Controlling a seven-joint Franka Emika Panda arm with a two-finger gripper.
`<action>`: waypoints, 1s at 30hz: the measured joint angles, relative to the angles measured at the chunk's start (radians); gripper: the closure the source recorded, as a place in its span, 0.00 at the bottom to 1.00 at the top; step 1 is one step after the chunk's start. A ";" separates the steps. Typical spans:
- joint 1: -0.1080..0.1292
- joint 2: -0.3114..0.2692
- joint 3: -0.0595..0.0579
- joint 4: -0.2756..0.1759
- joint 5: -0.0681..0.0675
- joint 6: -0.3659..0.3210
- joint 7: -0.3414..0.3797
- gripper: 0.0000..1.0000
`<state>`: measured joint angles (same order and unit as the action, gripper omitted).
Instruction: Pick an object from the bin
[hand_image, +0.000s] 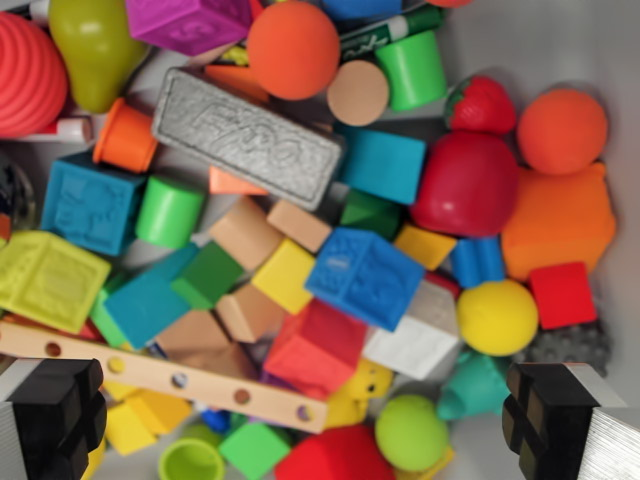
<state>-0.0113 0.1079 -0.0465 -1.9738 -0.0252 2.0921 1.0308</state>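
End effector (310, 425) open above grey eraser (247, 138) embossed, apparently, "EXPO".

The lone wrist view looks straight down, close over the toy-filled bin (600, 40), gripper (305, 425) fingertips framing its bottom corners.

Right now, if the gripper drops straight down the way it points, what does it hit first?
Probably the red block or the wooden strip with holes, which lie between the open gripper fingers. Depth is unclear from the wrist view.
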 joint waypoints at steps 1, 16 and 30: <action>0.002 0.002 0.001 0.000 0.000 0.002 0.010 0.00; 0.036 0.031 0.008 -0.005 0.000 0.031 0.181 0.00; 0.076 0.070 0.016 -0.004 0.002 0.065 0.380 0.00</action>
<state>0.0643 0.1776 -0.0310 -1.9782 -0.0232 2.1572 1.4107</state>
